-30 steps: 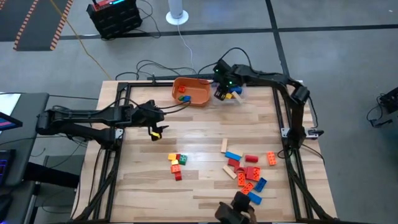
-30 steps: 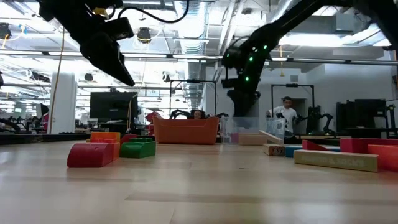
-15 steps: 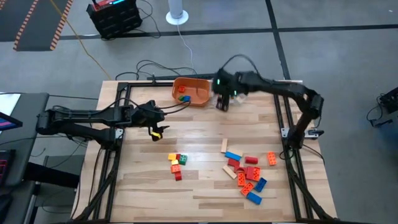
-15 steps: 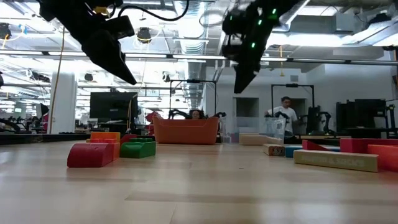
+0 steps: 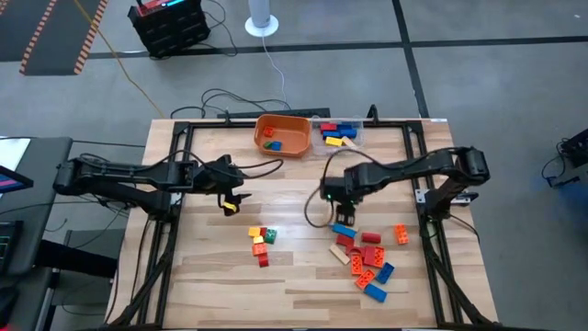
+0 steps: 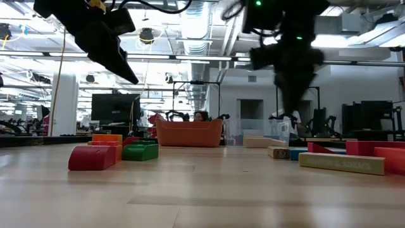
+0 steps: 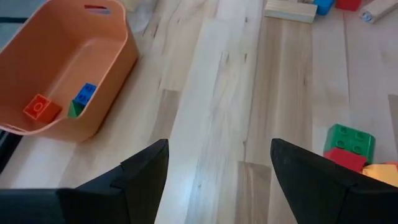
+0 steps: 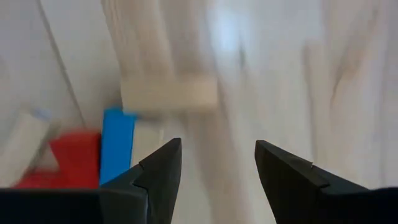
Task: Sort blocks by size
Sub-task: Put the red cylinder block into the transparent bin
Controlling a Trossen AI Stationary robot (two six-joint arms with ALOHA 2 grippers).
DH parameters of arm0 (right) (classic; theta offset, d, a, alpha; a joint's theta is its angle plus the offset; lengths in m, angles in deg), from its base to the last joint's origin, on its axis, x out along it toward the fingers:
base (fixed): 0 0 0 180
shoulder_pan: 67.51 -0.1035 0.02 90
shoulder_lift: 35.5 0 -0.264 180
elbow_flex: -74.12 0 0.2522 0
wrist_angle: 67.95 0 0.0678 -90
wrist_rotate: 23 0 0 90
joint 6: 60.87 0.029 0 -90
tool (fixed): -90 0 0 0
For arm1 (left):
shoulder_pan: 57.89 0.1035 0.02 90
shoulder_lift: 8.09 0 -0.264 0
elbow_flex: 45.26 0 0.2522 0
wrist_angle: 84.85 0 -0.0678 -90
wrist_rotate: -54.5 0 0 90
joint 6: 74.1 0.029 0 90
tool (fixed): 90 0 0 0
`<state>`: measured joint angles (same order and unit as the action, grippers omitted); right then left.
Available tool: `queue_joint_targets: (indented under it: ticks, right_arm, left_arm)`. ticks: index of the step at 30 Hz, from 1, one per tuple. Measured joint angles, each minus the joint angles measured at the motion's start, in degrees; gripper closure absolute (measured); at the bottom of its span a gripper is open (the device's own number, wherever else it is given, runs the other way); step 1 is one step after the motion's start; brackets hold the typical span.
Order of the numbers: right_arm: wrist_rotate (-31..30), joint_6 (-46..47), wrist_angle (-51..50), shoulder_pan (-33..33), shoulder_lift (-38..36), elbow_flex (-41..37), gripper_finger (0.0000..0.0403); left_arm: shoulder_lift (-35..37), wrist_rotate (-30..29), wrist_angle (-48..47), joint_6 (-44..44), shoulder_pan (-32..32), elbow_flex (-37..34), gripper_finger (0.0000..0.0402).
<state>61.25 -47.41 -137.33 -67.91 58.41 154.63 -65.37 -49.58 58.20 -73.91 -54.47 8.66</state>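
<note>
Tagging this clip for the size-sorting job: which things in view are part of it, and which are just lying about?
Part of the job:
- loose blocks on the table
- orange bowl holding small blocks
- clear container holding longer blocks
- right gripper, open above the pile
- left gripper, open, waiting

Just lying about:
- cables
- black crate on the floor

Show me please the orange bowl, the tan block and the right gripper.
orange bowl (image 5: pixel 296 145): high view, its rim.
tan block (image 8: pixel 168 96): right wrist view, its top face.
right gripper (image 8: pixel 214 163): right wrist view, between its open fingertips.
</note>
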Motion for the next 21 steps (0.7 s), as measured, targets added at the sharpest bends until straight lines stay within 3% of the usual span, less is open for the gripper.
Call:
queue_joint_targets:
  ticks: [6, 21]
  right_arm:
    - [4.9, 9.2, -6.5, -4.8, 0.0, -2.3, 0.0168]
    - [6.9, 22.2, -4.0, -17.9, -0.2, -8.0, 0.0168]
  left_arm:
    - [0.0, -0.3, 0.0, -0.3, -0.4, 0.0, 0.0127]
    - [0.0, -0.8, -0.4, -0.1, -0.4, 0.0, 0.0127]
